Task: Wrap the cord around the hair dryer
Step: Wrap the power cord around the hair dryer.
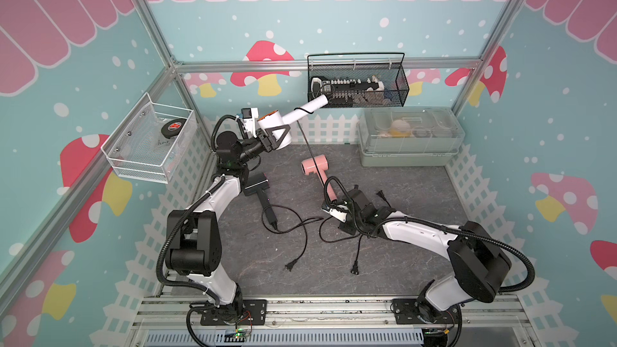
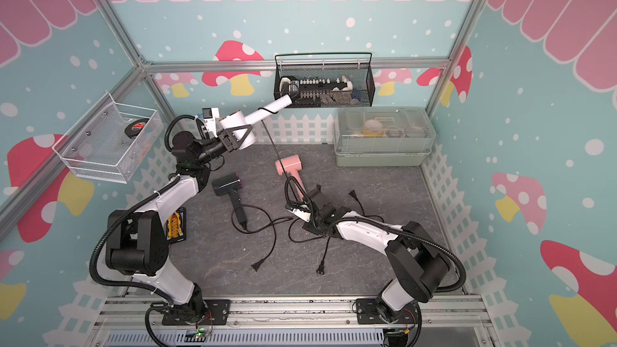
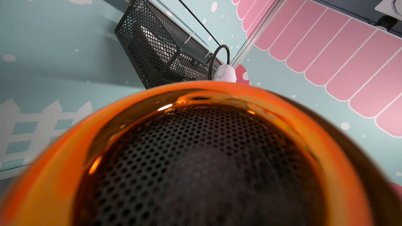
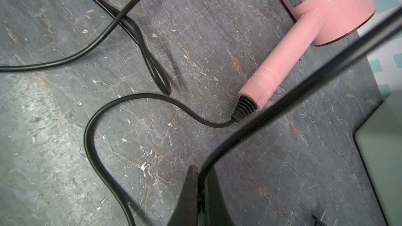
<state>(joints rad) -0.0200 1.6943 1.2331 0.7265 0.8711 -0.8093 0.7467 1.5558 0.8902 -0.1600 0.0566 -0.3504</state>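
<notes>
Two pincers share the work: left pincer (image 1: 273,138) clamps the white hair dryer (image 1: 300,111) aloft at upper centre; right pincer (image 4: 202,175) pinches its taut cord (image 1: 309,148) mid-frame. Hardly any wrapping seems done; nearly all remains.

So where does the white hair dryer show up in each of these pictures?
In a top view: white dryer held aloft, left of centre, near the back.
In a top view: the same, a little further left.
Left wrist: its orange-rimmed grille fills the lower part.
Right wrist: not in it.
Shared landmark: its taut black cord, seen in all but the left wrist view.
</notes>
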